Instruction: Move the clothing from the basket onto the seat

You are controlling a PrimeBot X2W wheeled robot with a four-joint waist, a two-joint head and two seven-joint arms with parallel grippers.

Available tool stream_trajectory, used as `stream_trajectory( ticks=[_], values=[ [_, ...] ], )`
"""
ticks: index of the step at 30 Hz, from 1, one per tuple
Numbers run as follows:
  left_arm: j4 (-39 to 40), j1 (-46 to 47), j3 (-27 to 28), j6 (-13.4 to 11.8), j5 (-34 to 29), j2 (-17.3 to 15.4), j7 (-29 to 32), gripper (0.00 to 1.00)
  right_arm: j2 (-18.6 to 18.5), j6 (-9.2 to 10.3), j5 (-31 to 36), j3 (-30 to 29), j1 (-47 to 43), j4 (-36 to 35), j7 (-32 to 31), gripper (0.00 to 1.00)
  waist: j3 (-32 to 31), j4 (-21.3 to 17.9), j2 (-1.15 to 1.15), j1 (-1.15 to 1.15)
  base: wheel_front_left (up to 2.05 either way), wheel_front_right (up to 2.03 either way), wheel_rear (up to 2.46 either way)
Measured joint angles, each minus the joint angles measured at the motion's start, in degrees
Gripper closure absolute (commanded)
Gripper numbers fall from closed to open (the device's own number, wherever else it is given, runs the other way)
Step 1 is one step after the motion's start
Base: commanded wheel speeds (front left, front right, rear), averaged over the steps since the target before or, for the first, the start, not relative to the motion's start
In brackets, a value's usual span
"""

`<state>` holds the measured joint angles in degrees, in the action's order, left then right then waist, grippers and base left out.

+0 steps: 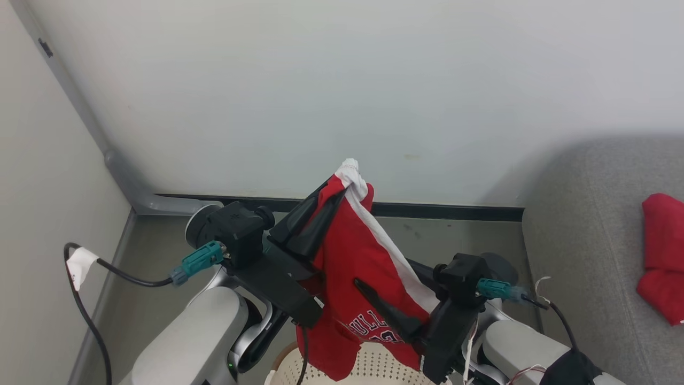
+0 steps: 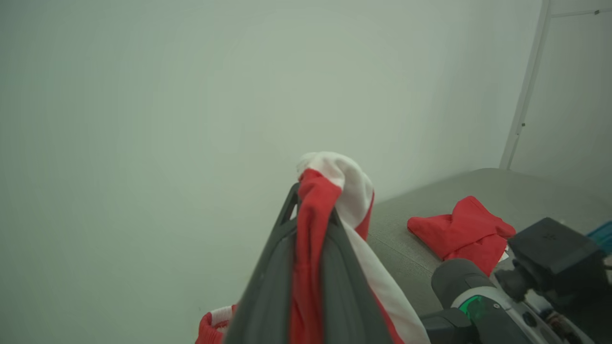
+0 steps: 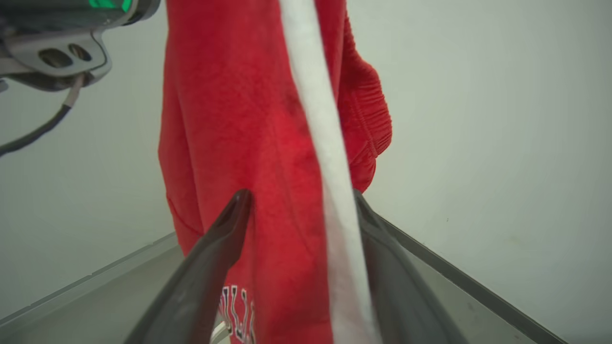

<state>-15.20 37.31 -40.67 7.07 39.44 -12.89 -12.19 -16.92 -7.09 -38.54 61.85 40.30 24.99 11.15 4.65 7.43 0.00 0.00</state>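
Hanging red clothing (image 1: pixel 352 256) w/ white stripe, pinched by L jaws; R jaws wide apart

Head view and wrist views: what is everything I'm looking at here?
hanging clothing: one, red with white stripe, dangling above the basket
second clothing: one, red, lying crumpled on the seat
basket: one, cream, perforated, below the hanging clothing
seat: one, grey, at right
wall: one, white, behind
floor: one, grey, below the wall
cable: one, black with white tape, at left
left gripper: one, dark, shut on the hanging clothing's top
right gripper: one, dark, open, a finger either side of the hanging clothing
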Motion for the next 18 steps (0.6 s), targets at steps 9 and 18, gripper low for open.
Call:
stream_trajectory(
  ticks=[9, 18],
  values=[
    [0.48, -0.03, -0.09, 0.0, 0.0, -0.73, 0.0, 1.0, 4.2, 0.0, -4.97, 4.79, 2.99, 6.04, -0.98, 0.61, -0.13, 1.94, 0.0, 0.0, 0.0, 0.0, 0.0],
    [0.54, -0.32, -0.08, -0.04, 0.0, -1.36, 0.0, 1.0, 4.89, 0.0, -9.16, 3.54, 3.79, 10.0, 1.14, 1.0, -0.61, 1.76, 0.0, 0.0, 0.0, 0.0, 0.0]
  ],
)
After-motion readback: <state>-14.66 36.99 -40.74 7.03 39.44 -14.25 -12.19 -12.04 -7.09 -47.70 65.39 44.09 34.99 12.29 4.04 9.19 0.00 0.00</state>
